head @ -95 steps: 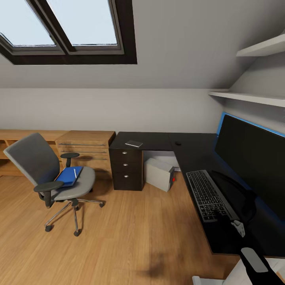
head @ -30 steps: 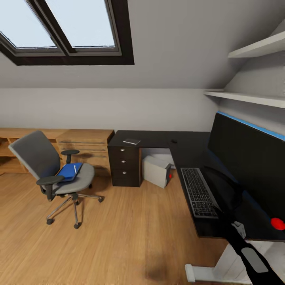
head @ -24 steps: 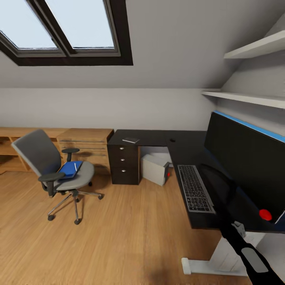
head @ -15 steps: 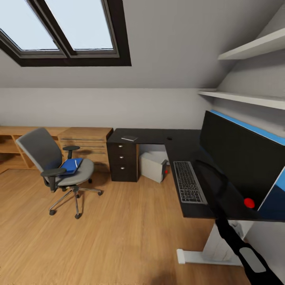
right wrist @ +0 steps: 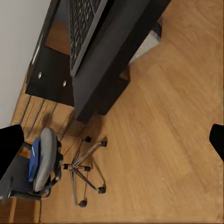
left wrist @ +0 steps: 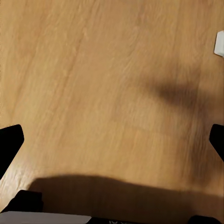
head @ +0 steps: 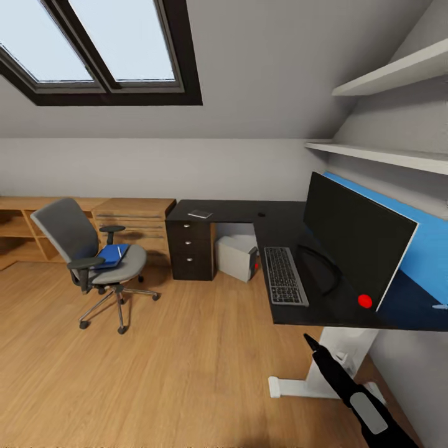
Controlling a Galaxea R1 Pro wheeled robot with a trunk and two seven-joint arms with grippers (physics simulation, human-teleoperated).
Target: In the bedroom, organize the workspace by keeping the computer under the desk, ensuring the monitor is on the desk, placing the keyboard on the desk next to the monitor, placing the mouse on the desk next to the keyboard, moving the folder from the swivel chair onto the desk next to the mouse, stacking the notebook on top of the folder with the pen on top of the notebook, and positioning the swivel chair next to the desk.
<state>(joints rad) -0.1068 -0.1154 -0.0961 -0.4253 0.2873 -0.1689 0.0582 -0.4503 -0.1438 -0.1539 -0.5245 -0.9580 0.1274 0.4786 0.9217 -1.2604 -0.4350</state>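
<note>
Room: attic bedroom with a skylight, wood floor [head: 155, 367] and white shelves over the black L-shaped table [head: 274, 219].
Already on the table: monitor [head: 354, 239] upright on its round base, keyboard [head: 284, 275] just beside it, small dark mouse [head: 261, 214] further back and well apart from the keyboard — it needs bringing closer.
Computer [head: 236, 257]: on the floor under the table, beside the drawers.
Swivel chair [head: 93, 264]: out on the floor, apart from the table, next to a wooden drawer unit [head: 134, 221].
Folder [head: 112, 255]: flat on the chair seat, with the pen [head: 119, 252] lying on top.
Notebook [head: 200, 214]: on the table above the drawers.
My right hand [head: 309, 340]: at about tabletop height, just off the table's near end, holding nothing; its wrist view shows dark fingertips at either edge, so I judge it spread.
My left hand [left wrist: 112, 140]: over bare floor, fingertips wide apart, empty.
Handling, as I judge it: folder light, thin, likely to flex — take an overhanging edge near the seat front; lift the pen off first, as it may roll.
Chair: rolls and swivels, so push at the armrest or backrest.
</note>
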